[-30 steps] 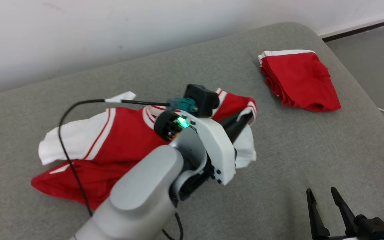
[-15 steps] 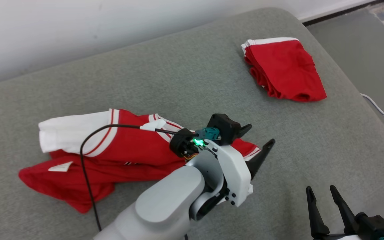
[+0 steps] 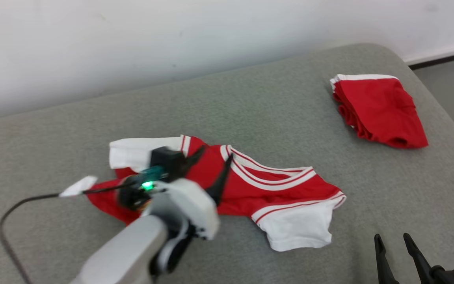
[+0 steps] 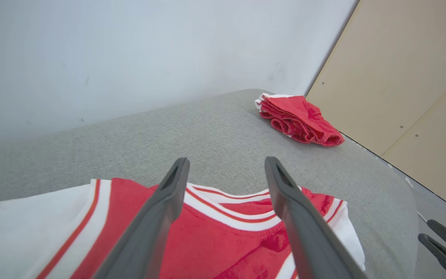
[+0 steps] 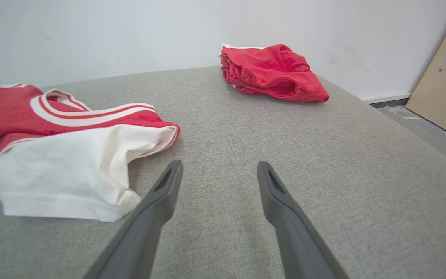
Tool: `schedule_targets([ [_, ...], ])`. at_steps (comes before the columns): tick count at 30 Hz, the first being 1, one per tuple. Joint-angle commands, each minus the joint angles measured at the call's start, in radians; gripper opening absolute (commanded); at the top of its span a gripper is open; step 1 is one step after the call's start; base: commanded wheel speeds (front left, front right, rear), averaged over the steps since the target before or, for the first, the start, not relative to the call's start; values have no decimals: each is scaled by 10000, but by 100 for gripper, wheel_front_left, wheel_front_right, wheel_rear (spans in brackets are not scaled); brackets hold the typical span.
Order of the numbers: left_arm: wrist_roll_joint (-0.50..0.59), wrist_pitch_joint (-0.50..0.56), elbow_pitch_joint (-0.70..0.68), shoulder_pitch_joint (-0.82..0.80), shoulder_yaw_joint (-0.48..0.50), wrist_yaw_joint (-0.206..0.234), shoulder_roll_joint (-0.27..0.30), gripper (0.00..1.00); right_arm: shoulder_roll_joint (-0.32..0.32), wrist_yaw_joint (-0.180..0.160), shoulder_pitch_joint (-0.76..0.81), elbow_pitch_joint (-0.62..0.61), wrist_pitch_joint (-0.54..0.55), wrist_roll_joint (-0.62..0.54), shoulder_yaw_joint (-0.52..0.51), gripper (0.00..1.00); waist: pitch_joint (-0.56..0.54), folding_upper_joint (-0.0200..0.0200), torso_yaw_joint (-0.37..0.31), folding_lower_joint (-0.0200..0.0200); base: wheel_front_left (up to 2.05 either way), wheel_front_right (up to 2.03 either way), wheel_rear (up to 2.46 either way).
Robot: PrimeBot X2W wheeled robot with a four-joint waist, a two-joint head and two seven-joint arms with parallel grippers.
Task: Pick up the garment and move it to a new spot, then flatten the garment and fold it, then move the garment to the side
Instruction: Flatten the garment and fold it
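Left gripper wide open, empty, over red-white shirt; right gripper open, empty; folded red garment well apart on grey cushion.

A grey forearm ends in a white wrist shell. Behind the left gripper and its dark fingers sit a green light, teal plug and black cable.

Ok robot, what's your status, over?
Left gripper open over red-and-white T-shirt, empty. Right gripper open, empty. T-shirt lies crumpled, not yet folded. Folded red garment sits apart, not in the way.
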Motion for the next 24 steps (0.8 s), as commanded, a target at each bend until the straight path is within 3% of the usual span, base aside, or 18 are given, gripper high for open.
schedule_targets([
  [1, -179, -117, -264, 460, 288, 257, 498, 100, -21, -28, 140, -53, 7, -95, -77, 100, -246, 0, 375, 0, 0, 0, 0],
  [8, -719, -222, -1346, 2052, 1465, 1206, 2374, 100, -47, -28, 311, -106, 7, -225, -146, 100, -271, 0, 900, 0, 0, 0, 0],
  [12, -958, 14, -1755, 2604, 1839, 1517, 3082, 100, -115, -28, 312, -108, 7, -202, -114, 100, -154, 0, 1135, 0, 0, 0, 0],
  [16, -1430, 211, -1828, 2760, 2160, 1557, 3221, 100, -152, -28, 89, -142, 7, -179, -59, 100, 43, 0, 1215, 0, 0, 0, 0],
  [24, -2113, 427, -1346, 2578, 2306, 1011, 2967, 100, -187, -28, -1, -194, 7, -186, -52, 100, 384, 0, 1059, 0, 0, 0, 0],
])
